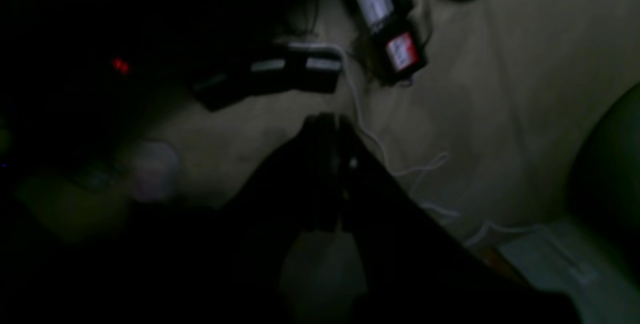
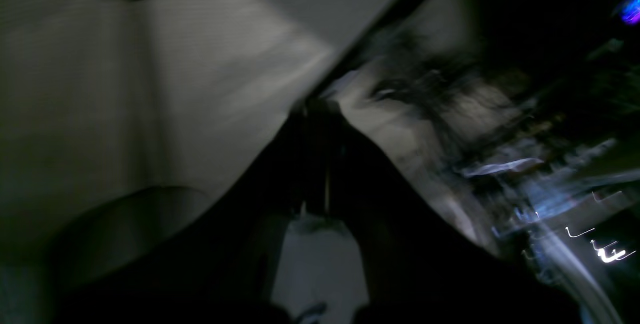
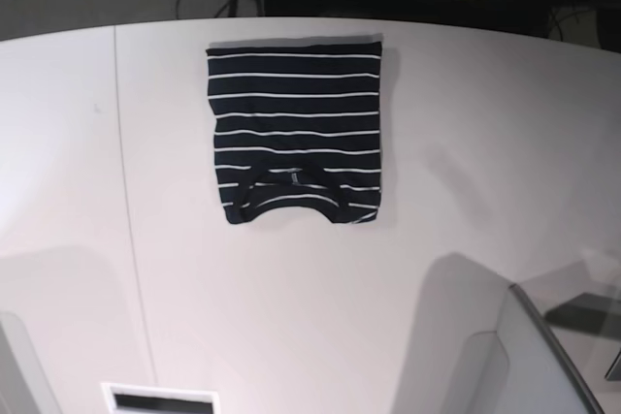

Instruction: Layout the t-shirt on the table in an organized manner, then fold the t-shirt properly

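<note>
While the striped t-shirt (image 3: 295,128) lies folded at the bench's (image 3: 466,143) far middle | folding judged finished | both hands are shut | only retreat remains.

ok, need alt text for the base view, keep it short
A dark t-shirt with thin white stripes lies folded into a neat rectangle on the white table, collar toward the camera. No fingers touch it.

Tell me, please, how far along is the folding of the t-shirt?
It looks nearly done: the t-shirt lies on the table as a compact folded rectangle, collar toward the camera, sleeves tucked out of sight. Neither gripper holds it in the base view. At most a final fold or tidying may remain.
</note>
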Controlling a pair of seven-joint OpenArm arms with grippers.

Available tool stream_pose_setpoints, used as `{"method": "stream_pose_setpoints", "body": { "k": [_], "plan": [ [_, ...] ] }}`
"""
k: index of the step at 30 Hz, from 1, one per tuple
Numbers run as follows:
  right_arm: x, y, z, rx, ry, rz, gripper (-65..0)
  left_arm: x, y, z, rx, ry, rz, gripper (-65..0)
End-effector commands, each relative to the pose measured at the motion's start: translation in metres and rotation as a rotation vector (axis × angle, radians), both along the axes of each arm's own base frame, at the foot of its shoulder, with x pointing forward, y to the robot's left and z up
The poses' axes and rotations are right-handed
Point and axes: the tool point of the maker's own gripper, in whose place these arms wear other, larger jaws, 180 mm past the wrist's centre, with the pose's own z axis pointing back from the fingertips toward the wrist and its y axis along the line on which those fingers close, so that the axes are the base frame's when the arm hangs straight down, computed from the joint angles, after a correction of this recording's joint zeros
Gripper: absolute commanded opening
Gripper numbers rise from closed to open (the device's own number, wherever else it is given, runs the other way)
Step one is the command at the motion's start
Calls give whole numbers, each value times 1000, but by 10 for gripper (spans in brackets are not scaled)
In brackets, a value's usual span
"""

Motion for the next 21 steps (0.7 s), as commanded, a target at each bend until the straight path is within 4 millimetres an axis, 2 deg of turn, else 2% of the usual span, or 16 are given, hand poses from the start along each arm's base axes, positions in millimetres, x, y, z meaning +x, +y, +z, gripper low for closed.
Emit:
{"method": "stream_pose_setpoints", "body": {
  "k": [1,2,3,4,8,10,14,18,21],
  "plan": [
    [-17,-15,-2,29,55,31,-648,-22,-7,0,-19,51,16,-650],
    [-20,-14,-7,106,74,57,-647,-18,-11,0,-37,37,28,-650],
    [-21,-10,-12,192,83,58,-645,13,-20,-2,-74,-55,31,-650],
    [-23,-7,-15,271,79,22,-644,26,-27,-1,-103,-112,44,-650],
    [-20,2,-17,442,-66,-380,-648,51,-32,-2,-117,-172,46,-650],
    [-25,4,-17,464,-100,-510,-648,59,-30,-4,-100,-179,70,-650],
    [-25,9,-17,491,-110,-551,-648,66,-22,-4,-74,-201,157,-650],
    [-7,22,-19,534,-145,-552,-644,75,-7,-3,-34,-230,267,-650],
    [4,30,-19,561,-166,-547,-644,82,-7,-4,-29,-244,307,-650]
  ]
}}
